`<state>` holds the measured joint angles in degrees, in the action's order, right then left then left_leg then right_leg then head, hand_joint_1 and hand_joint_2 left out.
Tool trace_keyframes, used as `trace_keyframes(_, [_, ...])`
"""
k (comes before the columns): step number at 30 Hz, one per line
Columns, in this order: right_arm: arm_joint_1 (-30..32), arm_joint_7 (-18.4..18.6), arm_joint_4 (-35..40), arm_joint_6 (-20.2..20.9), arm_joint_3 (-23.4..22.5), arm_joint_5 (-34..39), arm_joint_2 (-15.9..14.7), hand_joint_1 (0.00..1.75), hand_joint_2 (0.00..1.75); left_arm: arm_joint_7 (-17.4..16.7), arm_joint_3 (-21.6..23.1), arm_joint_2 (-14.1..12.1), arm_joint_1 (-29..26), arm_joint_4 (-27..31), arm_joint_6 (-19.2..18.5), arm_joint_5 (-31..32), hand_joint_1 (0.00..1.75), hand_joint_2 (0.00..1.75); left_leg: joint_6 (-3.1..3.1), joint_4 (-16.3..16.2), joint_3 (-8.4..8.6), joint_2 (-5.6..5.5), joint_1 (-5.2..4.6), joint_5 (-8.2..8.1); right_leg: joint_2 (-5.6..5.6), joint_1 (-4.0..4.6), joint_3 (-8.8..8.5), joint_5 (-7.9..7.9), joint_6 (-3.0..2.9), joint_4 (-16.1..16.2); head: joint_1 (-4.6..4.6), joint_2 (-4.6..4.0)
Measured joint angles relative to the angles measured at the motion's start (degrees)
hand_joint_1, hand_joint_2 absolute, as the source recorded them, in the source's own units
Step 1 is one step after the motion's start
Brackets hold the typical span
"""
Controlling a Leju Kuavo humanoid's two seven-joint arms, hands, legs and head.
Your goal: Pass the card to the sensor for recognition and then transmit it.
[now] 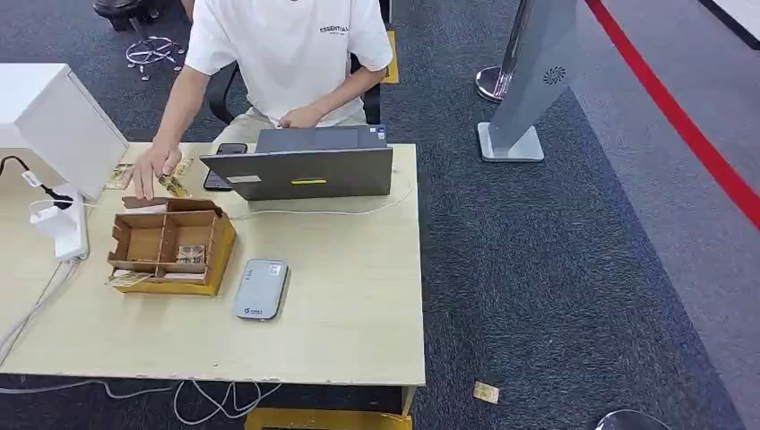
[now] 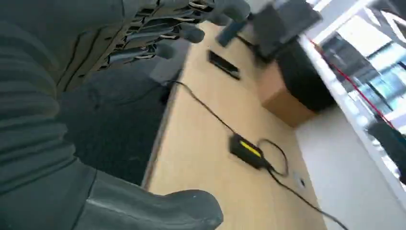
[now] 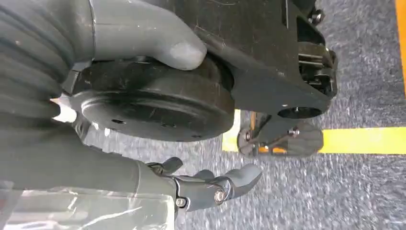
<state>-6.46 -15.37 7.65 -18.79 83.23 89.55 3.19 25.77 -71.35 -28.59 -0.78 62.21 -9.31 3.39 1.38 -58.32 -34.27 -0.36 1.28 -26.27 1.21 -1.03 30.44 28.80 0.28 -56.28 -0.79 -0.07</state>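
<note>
We note a table (image 1: pixel 341 296) with a smooth, pale wood-look top in a matt finish, carrying a brown corrugated-cardboard box (image 1: pixel 170 251) and, at its 4 o'clock, a sensor (image 1: pixel 261 288) in smooth grey plastic with a slight sheen. The laptop (image 1: pixel 300 166) lid reads as matt grey metal or plastic; the floor (image 1: pixel 556 269) is rough dark carpet. The left hand (image 2: pixel 72 96) shows ribbed matt grey covering.

Pale wood, grey devices, dark carpet with bright stripes

My left hand (image 2: pixel 119 57) is grey with darker fingers, and my right hand (image 3: pixel 143 158) is the same grey. The table (image 1: pixel 358 313) is light beige wood; on it sit a brown cardboard box (image 1: pixel 170 251) with yellowish sides, a silver-grey card reader (image 1: pixel 261 288) and a dark grey laptop (image 1: pixel 300 170) bearing a yellow strip. The person's T-shirt (image 1: pixel 287 54) is white. The carpet (image 1: pixel 556 269) is speckled dark blue-grey, crossed by a red line (image 1: pixel 681 125).
</note>
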Motion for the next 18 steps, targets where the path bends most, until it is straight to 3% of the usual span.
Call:
trace_keyframes(5, [0.13,-0.09,-0.13,1.09,-0.43,0.28,-0.15,0.0,1.75,1.22,-7.7,0.02,0.67,-8.57,-0.31,-0.22,0.0,1.75,-0.06,0.0,-0.03,-0.41,0.02,-0.04,-0.47,0.0,-0.05,0.08,0.02,0.07,0.0,0.0])
trace_keyframes(11, [0.16,-0.26,-0.17,1.09,-0.55,0.37,-0.15,0.0,1.75,1.02,-10.92,0.02,1.56,-11.86,-0.2,-0.15,0.0,1.75,-0.06,-0.01,0.01,-0.44,0.01,-0.03,-0.51,-0.01,-0.12,0.05,0.02,0.07,0.02,0.0])
trace_keyframes(13, [0.15,-0.26,-0.2,1.09,-0.59,0.37,-0.15,0.0,1.75,-1.24,-11.62,0.04,1.94,-12.65,-0.31,-3.02,0.0,1.75,-0.07,-0.01,0.0,-0.47,0.0,-0.03,-0.55,0.0,-0.28,0.05,0.03,0.07,0.04,0.0])
trace_keyframes(14, [0.15,-0.22,-0.2,1.09,-0.72,0.37,-0.17,0.0,1.75,-3.86,-12.51,0.07,2.15,-14.14,0.17,-9.05,0.0,0.0,-0.06,-0.01,0.02,-0.49,-0.02,-0.03,-0.55,-0.01,-0.31,0.05,0.03,0.06,0.04,0.0])
trace_keyframes(16, [0.17,0.35,-0.2,1.09,-1.07,0.37,-0.17,0.0,1.75,-5.75,-13.96,0.22,2.1,-18.97,1.95,-24.18,0.0,0.0,-0.07,-0.01,0.14,-0.42,-0.12,-0.05,-0.41,-0.09,-0.3,0.05,0.03,0.06,-0.04,0.02])
trace_keyframes(18, [0.13,1.16,-0.2,1.09,-1.29,0.35,-0.22,0.0,1.75,-5.01,-14.87,1.61,1.91,-25.52,5.3,-35.15,0.0,0.0,-0.12,-0.01,0.16,-0.42,-0.18,-0.08,-0.4,-0.16,-0.29,0.07,0.04,0.06,-0.17,0.0])
